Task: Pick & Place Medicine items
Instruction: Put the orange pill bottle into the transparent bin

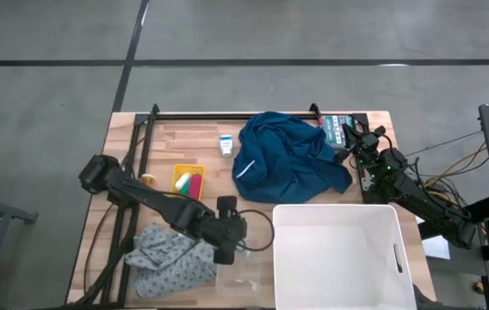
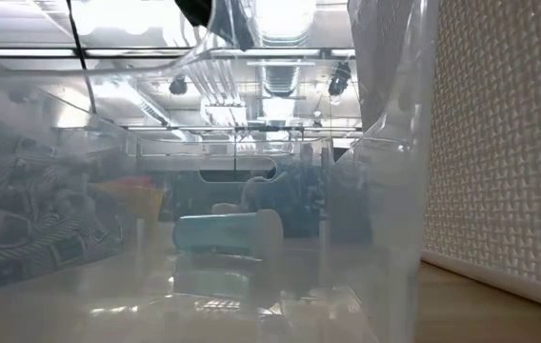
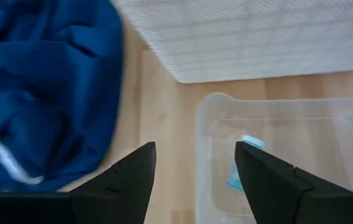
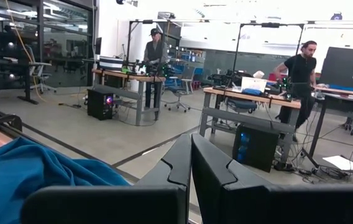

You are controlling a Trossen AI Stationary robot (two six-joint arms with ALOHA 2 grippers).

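Observation:
My left gripper [image 1: 238, 245] [image 3: 195, 168] hangs open above the far end of a clear plastic box [image 3: 276, 124] [image 1: 243, 277], with nothing between its fingers. A small pale blue and white item [image 3: 243, 163] [image 2: 228, 233] lies on its side on the box's floor. A small white carton with blue print [image 1: 225, 144] lies on the table left of the blue cloth [image 1: 289, 157]. A small amber item [image 1: 148, 179] sits beside my left arm. My right gripper [image 1: 348, 131] [image 4: 192, 165] waits shut at the far right, pointing out into the room.
A large white bin [image 1: 339, 254] stands at the near right, next to the clear box. A yellow tray [image 1: 187, 181] with small items sits left of centre. A grey patterned cloth [image 1: 167, 258] lies at the near left, under my left arm. People stand at desks beyond the table.

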